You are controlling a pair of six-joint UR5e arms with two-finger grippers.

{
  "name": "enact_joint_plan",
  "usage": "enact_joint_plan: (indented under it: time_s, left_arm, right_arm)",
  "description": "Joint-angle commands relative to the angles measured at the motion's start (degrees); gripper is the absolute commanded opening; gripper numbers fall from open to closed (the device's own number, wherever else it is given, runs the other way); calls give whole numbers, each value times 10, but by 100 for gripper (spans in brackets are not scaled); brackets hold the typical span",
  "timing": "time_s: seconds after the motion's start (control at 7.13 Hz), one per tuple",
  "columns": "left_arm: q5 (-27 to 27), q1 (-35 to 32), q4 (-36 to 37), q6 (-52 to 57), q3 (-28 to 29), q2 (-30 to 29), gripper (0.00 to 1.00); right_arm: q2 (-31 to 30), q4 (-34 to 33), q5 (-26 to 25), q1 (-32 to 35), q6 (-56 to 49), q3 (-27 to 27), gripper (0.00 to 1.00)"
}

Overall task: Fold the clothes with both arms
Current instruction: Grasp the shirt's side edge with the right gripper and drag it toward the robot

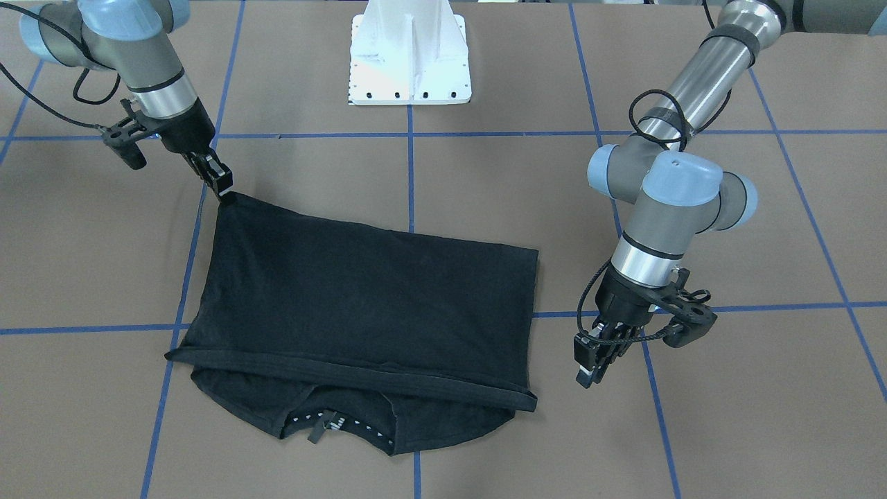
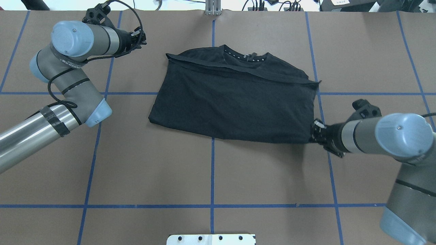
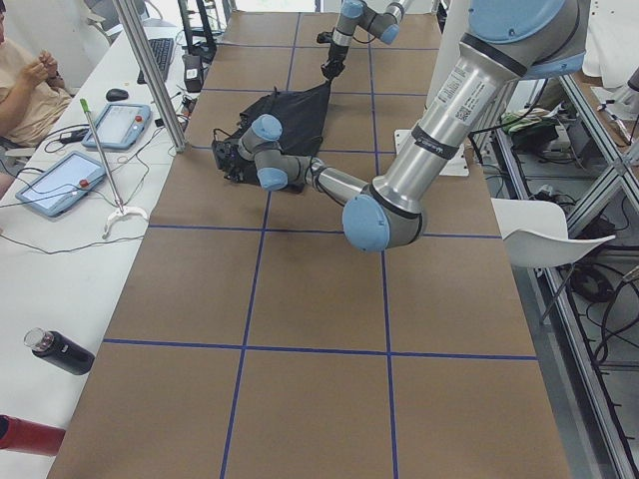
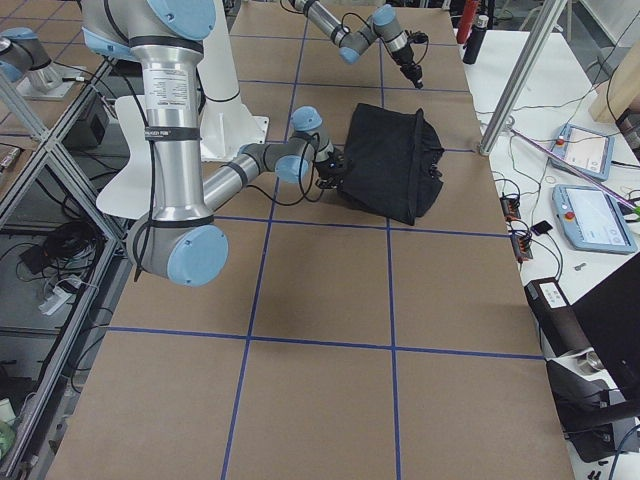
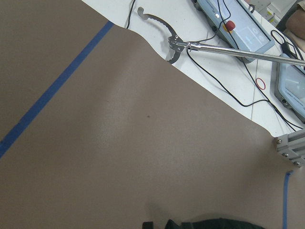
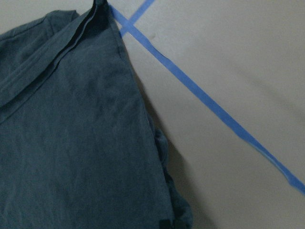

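Observation:
The black T-shirt (image 1: 360, 291) lies folded in half on the brown table, its hem edge laid across near the collar (image 2: 243, 56). It also shows in the overhead view (image 2: 231, 102) and the right wrist view (image 6: 71, 143). My right gripper (image 1: 222, 186) is shut on the folded corner nearest the robot's base and pulls it into a small peak; in the overhead view the right gripper (image 2: 315, 132) is at the shirt's lower right corner. My left gripper (image 1: 592, 364) hangs empty beside the shirt's other side, apart from it, fingers slightly apart; it also shows overhead (image 2: 142, 37).
The white pedestal base (image 1: 410, 62) stands at the robot's edge of the table. Blue tape lines (image 2: 212, 170) cross the brown surface. Beyond the far edge, a white side table holds tablets (image 5: 238, 28) and cables. An operator (image 3: 25, 85) sits there.

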Motion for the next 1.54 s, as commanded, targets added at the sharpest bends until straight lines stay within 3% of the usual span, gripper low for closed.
enact_joint_plan:
  time_s: [0.0,0.28,0.42,0.56,0.84,1.12,1.26,1.4]
  left_arm:
    - [-48,0,5,-6,-43,1,32]
    - [-71,0,6,-27,-80,8,32]
    - [-100,0,6,-29,-86,9,32]
    - [-103,0,6,-32,-89,9,32]
    - [-136,0,11,-32,-142,47,35]
    - [-132,40,83,-51,-224,80,40]
    - [-101,79,133,-52,-260,92,46]
    - [-6,149,201,-52,-276,106,46]
  right_arm:
    - [-26,0,116,-78,2,45,0]
    - [-48,-1,140,-184,5,81,0]
    - [-49,-1,141,-221,6,94,21]
    - [-50,-1,141,-241,14,97,95]
    - [-50,-1,141,-225,14,99,100]
    - [-40,-1,141,-121,12,100,100]
    - [-3,-2,142,-57,8,77,100]
    - [46,-4,143,-11,8,36,100]
